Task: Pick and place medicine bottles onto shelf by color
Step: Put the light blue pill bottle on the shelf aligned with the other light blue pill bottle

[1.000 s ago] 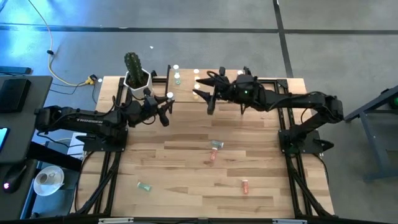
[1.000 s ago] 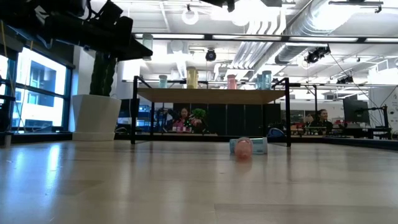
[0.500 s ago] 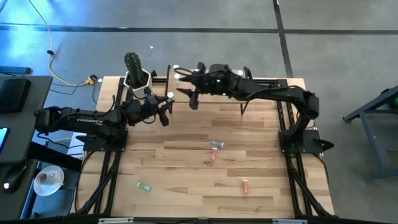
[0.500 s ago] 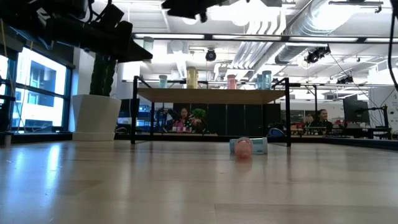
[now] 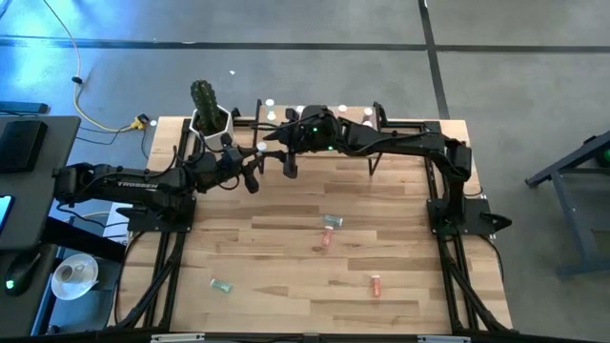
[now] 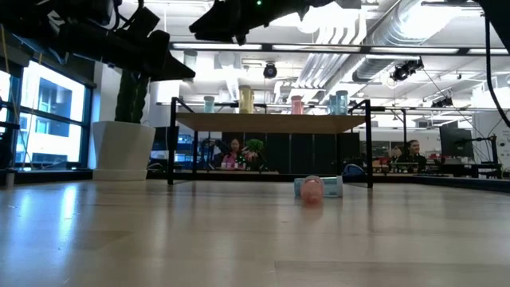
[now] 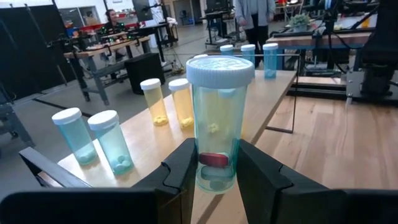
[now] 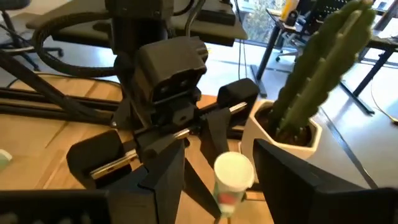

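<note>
Teal white-capped medicine bottle (image 7: 219, 121) stands upright, pinched in the left gripper (image 5: 255, 164) jaws beside the light-wood shelf (image 7: 155, 134) edge; right gripper (image 5: 283, 152) jaws spread around it.

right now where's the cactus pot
In the high view the cactus pot sits at the table's far left corner, beside the shelf, just behind the left gripper.

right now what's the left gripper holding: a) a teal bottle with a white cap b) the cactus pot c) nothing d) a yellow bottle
a: in the left wrist view the left gripper is shut on an upright teal bottle with a white cap, while the yellow bottles stand untouched on the shelf beyond it.
</note>
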You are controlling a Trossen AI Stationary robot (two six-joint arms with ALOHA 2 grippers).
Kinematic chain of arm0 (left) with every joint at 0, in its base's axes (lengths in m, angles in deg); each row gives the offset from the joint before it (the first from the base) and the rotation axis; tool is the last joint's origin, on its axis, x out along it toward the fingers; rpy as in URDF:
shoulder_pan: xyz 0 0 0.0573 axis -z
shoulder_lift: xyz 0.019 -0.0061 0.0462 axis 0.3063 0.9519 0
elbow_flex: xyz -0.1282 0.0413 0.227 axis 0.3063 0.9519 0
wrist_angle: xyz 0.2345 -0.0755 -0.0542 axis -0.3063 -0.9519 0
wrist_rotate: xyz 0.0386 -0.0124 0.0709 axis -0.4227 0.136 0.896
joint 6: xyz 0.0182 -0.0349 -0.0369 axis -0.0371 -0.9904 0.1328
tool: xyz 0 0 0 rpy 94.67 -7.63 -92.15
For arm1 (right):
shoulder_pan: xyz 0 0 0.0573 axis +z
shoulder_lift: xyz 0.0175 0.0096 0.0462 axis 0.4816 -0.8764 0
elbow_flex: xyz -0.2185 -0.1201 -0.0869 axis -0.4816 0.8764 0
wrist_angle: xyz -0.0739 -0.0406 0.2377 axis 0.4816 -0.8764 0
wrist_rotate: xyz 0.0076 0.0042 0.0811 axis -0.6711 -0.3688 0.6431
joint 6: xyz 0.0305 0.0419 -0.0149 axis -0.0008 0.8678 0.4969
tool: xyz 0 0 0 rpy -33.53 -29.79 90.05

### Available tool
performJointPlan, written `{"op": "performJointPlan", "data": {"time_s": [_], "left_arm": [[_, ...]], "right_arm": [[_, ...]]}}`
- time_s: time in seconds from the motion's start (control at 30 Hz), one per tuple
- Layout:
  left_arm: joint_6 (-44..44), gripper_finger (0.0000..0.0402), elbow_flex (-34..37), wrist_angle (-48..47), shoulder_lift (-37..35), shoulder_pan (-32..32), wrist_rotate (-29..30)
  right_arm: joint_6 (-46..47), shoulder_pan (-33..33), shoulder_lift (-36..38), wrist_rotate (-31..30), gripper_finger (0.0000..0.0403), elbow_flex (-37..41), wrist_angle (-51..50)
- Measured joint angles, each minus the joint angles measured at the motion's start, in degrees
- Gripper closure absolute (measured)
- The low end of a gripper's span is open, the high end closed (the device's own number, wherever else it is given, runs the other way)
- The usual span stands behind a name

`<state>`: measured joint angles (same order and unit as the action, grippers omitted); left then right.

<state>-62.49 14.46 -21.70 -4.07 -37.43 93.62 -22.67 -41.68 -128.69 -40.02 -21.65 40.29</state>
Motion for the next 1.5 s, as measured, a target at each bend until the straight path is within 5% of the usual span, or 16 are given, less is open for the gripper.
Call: {"op": "performJointPlan", "data": {"time_s": [0.73, 1.5], "left_arm": [[0.9, 0.0314, 0.0, 2.1, 0.0, 0.2, -5.5], [0.9, 0.0314, 0.0, 3.8, 0.0, 0.2, -6.1]], "right_arm": [[0.6, 0.1, -2.0, 0.3, 0.0221, 0.0, 0.6], [3.5, 0.1, -2.0, 2.3, 0.0284, 0.1, 0.7]]}}
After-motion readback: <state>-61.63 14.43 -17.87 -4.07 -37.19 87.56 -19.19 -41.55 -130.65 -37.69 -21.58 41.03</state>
